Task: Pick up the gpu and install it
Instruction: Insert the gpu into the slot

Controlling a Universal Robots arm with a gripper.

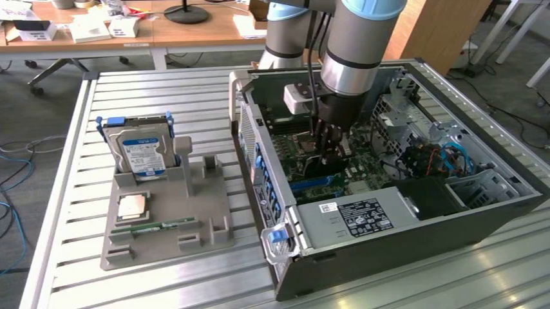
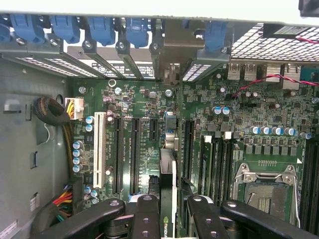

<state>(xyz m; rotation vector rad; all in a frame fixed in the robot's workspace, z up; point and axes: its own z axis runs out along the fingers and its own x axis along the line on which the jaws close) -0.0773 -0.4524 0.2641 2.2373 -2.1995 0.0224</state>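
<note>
Gripper pinching the gpu on edge inside the open computer case.

The ribbed aluminium table (image 1: 172, 283) carries a boxy black metal computer case (image 1: 413, 238), lying open along the table's edge on the exterior view's right. The grey, blue-banded arm (image 1: 361, 51) reaches straight down into it. The case floor is a green motherboard (image 2: 239, 114), dense with small parts, long black slots and one white slot. The gripper (image 2: 173, 201) has its matt black fingers (image 2: 144, 209) partly closed, one clamped on each face of the gpu (image 2: 168, 184). The gpu is a thin, flat card seen edge-on (a small green logo shows on its dark top edge), standing upright over the expansion slots near the blue-latched case wall. Whether it touches a slot cannot be told.
</note>
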